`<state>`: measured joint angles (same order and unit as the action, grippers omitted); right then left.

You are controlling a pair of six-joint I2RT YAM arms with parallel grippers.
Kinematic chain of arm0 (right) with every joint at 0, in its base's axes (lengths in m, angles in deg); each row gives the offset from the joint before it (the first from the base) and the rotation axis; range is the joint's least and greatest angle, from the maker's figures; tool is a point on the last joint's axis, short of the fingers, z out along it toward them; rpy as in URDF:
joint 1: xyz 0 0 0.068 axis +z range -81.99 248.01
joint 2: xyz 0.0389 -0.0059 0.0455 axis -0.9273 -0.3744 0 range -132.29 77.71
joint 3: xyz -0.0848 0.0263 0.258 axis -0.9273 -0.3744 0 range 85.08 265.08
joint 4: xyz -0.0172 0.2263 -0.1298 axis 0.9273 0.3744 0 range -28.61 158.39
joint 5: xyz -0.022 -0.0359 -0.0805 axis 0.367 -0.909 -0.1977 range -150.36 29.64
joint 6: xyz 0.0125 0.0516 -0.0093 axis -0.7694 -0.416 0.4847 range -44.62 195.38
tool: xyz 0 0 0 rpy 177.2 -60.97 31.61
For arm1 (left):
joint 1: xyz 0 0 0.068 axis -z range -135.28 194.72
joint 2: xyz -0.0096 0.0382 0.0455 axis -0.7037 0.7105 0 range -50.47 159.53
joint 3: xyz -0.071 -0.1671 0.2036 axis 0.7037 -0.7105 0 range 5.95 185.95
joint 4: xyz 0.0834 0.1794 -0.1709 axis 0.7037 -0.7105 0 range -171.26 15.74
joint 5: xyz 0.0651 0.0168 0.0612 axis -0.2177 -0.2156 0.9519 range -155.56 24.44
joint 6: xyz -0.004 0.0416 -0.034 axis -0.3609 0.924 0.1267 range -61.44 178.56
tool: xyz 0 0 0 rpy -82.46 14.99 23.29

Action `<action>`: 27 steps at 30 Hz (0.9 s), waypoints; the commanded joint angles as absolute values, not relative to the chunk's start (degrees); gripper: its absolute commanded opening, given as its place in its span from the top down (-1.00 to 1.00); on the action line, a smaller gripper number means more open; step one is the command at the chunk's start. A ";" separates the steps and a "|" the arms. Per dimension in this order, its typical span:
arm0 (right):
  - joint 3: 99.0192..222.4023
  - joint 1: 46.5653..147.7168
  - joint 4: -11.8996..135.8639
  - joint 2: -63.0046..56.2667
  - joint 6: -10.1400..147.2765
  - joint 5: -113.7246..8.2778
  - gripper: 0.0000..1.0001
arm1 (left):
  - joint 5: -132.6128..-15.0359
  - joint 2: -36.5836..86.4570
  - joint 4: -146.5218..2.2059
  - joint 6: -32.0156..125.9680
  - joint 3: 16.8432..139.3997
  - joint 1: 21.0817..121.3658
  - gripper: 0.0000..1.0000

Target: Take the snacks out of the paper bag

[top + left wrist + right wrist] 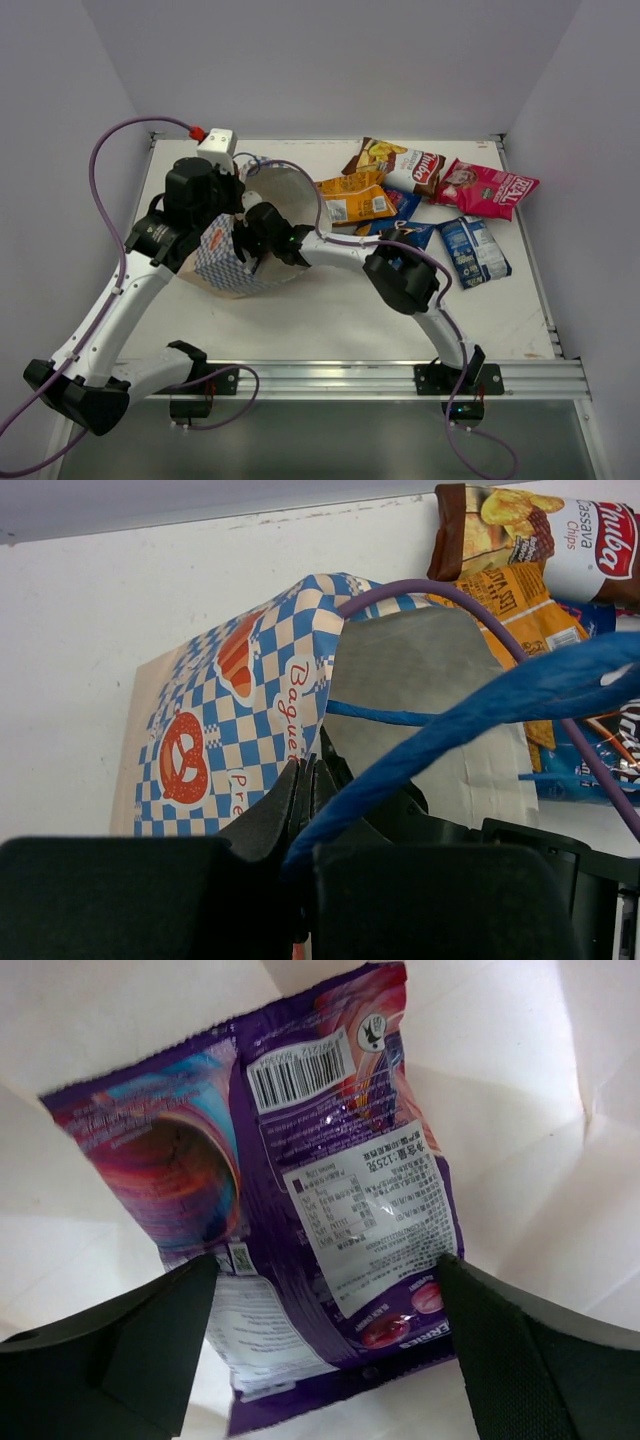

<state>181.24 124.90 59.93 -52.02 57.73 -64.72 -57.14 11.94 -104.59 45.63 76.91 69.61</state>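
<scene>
The orange point(355, 198), brown-and-white point(402, 165), red-pink point(488, 187), blue-and-white point(473, 250) and Doritos point(404, 204) packets lie out at far right, leaving only the purple packet point(300, 1160) inside the bag point(222, 262), which lies on its side at left, with the open right gripper point(325, 1280) straddling that packet, the left gripper point(305, 780) pinched shut on the rim, and a cable point(470, 595) crossing the mouth.

paper bag point(230, 710) base hidden, left fingers point(130, 895) cropped

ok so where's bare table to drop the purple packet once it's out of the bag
Bare table lies between the paper bag and the near rail, and again right of the right arm, below the blue-and-white packet. The far right corner is crowded with snacks, from the orange packet to the red-pink packet.
</scene>
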 commanded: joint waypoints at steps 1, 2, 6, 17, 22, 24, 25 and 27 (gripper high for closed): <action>187.20 125.14 61.21 -54.03 60.35 -64.50 -0.79 | -60.29 11.58 -103.35 44.32 78.02 69.95 1.00; 187.64 125.14 62.78 -54.30 60.53 -64.06 -0.66 | -60.46 11.58 -103.44 44.40 78.02 69.95 1.00; 187.82 125.14 63.32 -55.70 59.83 -62.74 0.30 | -61.43 11.76 -103.79 44.93 78.02 69.95 1.00; 179.83 125.14 58.76 -43.70 61.66 -61.68 1.00 | -50.55 12.19 -105.55 47.13 76.88 69.95 1.00; 173.50 124.79 57.26 -34.28 62.90 -63.70 1.00 | -42.73 13.25 -105.90 47.04 76.88 69.77 1.00; 171.57 124.27 56.82 -30.16 62.82 -63.79 1.00 | -41.23 13.25 -105.64 46.95 76.71 69.86 1.00; 171.04 124.18 56.64 -28.74 62.90 -63.62 1.00 | -40.96 13.34 -105.29 46.95 76.62 69.86 1.00; 170.33 123.83 56.55 -24.88 63.08 -63.97 1.00 | -40.60 13.43 -105.11 47.13 76.35 69.86 1.00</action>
<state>170.22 124.70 61.29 -34.21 61.62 -62.56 -44.83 13.41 -105.88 46.26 76.80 69.61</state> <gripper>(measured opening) 0.012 0.015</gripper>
